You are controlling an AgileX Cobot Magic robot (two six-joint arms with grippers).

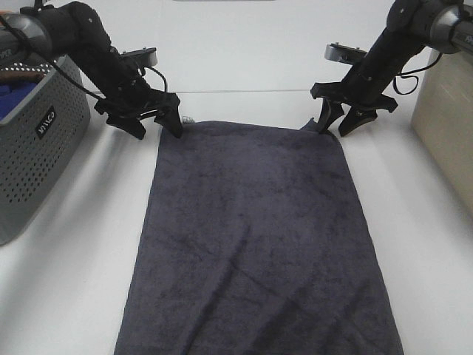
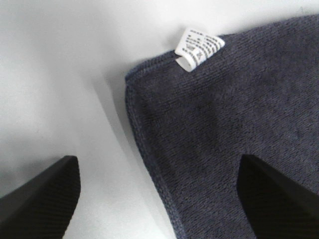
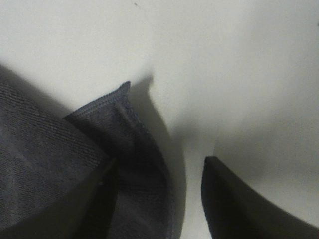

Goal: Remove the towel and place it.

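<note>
Towel [image 1: 251, 237] lies spread flat on the white table [image 1: 74, 259]. Its long axis runs from the far edge between the two grippers toward the near edge of the high view, where its end is cut off. It is dark charcoal terry with a soft nap, faint creases and a stitched hem. A small white printed tag [image 2: 199, 47] sticks out at the far left corner. The far right corner is curled up off the table in a small peak, and the cloth under it is in shadow.

The left gripper [image 1: 159, 129] stands over the far left corner with its jaws spread wide, one black finger [image 2: 40, 199] above bare table and the other above cloth. The right gripper [image 1: 334, 127] is also spread at the far right corner, straddling the hem and gripping nothing.

A grey perforated plastic basket [image 1: 37, 148] stands at the left, partly out of frame, with something blue [image 1: 15, 92] inside.
</note>
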